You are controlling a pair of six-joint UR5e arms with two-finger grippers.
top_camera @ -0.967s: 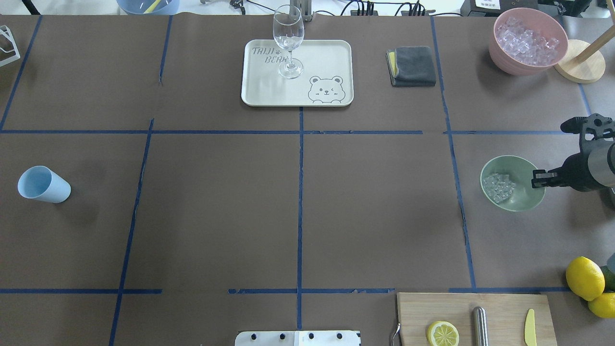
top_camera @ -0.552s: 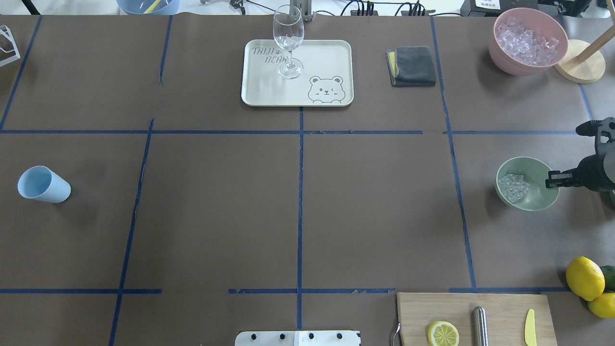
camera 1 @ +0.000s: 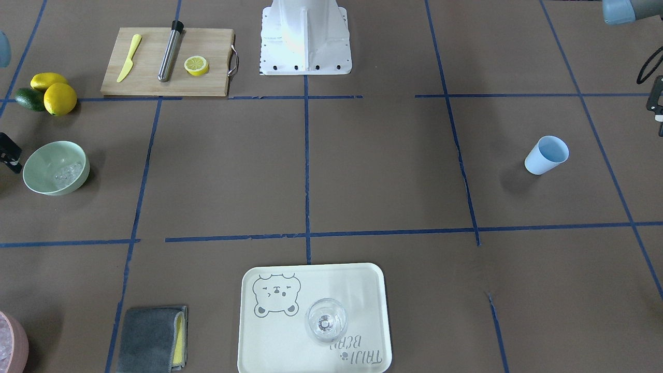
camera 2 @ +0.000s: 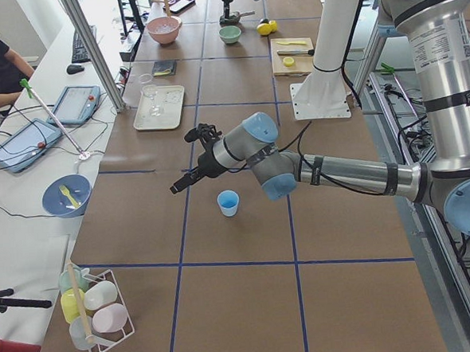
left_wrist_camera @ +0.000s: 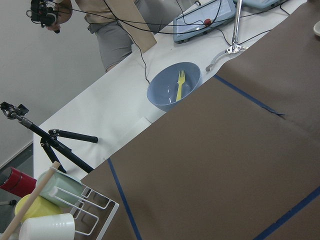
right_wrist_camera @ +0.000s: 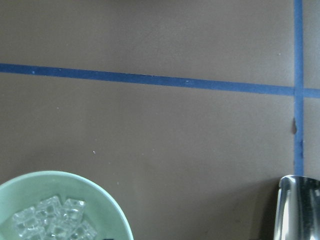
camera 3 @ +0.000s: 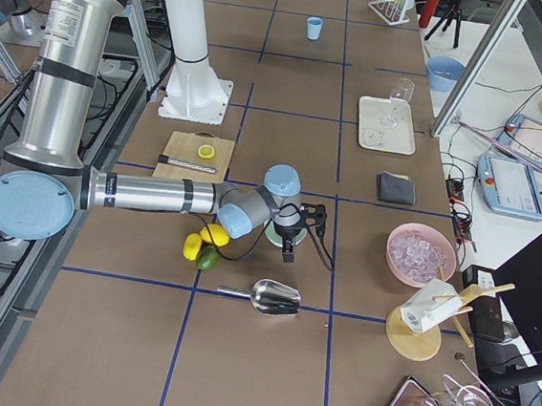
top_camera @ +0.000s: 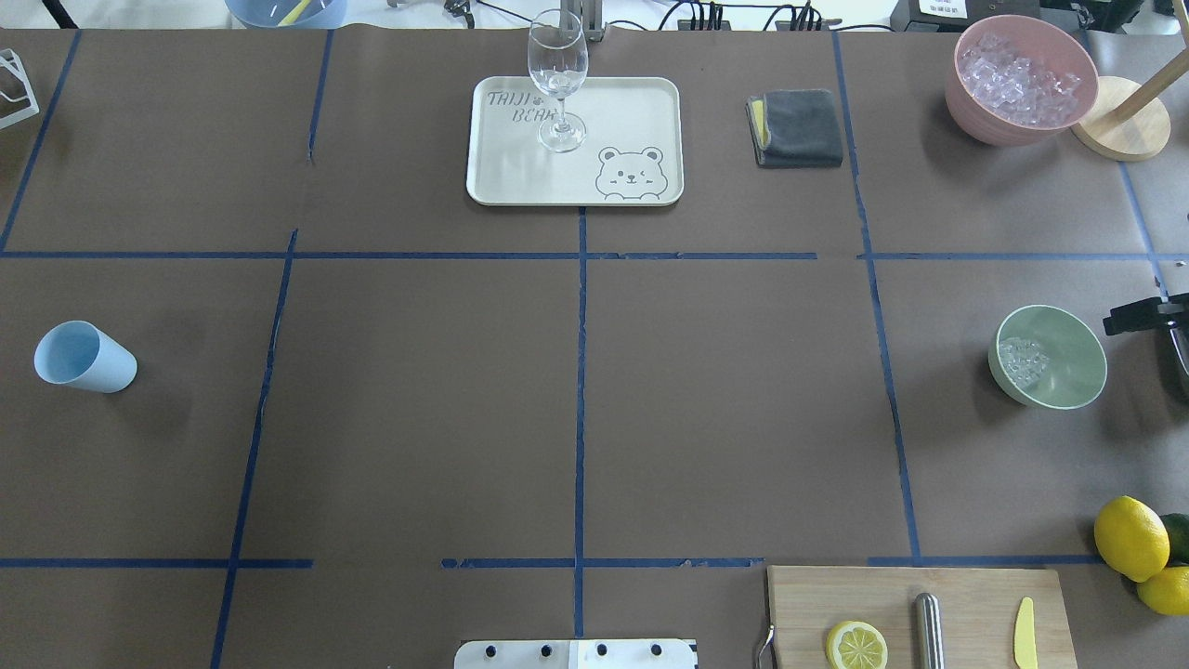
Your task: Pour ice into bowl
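Note:
The mint-green bowl (top_camera: 1068, 372) sits near the table's right edge, also in the front view (camera 1: 44, 160) and the right wrist view (right_wrist_camera: 107, 207). A handful of clear ice cubes (top_camera: 1021, 360) lies in its left half, also visible from the front (camera 1: 67, 175) and the wrist (right_wrist_camera: 50, 222). My right gripper (top_camera: 1129, 318) is at the bowl's right rim, mostly cut off by the frame edge, and is opening. It points down there in the right view (camera 3: 289, 248). My left gripper (camera 2: 177, 187) hovers near a light blue cup (top_camera: 84, 358); I cannot tell its state.
A pink container of whitish ice (top_camera: 966, 88) stands at the back right beside a wooden stand (top_camera: 1119, 121). A metal scoop (camera 3: 273, 299) lies right of the bowl. Lemons (top_camera: 1129, 537), a cutting board (top_camera: 966, 595), a grey cloth (top_camera: 799, 127) and a tray (top_camera: 641, 111) with a glass (top_camera: 557, 70) are around.
The bowl with its ice has moved to the right together with my right gripper. The gripper has slid mostly out of the overhead view.

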